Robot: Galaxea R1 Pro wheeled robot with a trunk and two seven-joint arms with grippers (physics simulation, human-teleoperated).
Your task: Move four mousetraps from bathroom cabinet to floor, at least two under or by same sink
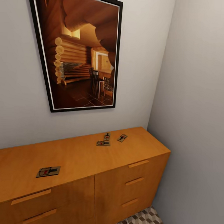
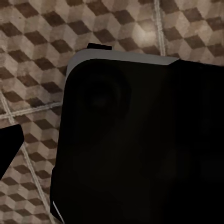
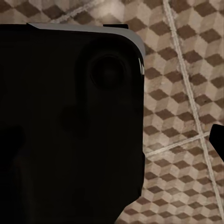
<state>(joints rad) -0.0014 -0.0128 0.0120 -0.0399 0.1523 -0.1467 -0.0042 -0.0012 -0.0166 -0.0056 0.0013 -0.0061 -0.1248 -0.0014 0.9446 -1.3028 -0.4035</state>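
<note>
The orange-brown cabinet stands against the wall ahead in the head view. On its flat top lie the mousetraps: one near the front left, and three close together toward the back right. A corner of the cube-patterned bathroom floor shows below the cabinet's right end. The sink is out of view. Both wrist views look down at the floor past my dark body. A dark fingertip pokes in at one edge, another fingertip likewise, with nothing held in sight.
A large black-framed picture of a log cabin interior hangs above the cabinet. The grey side wall closes in right at the cabinet's right end. Drawer fronts with bar handles face me.
</note>
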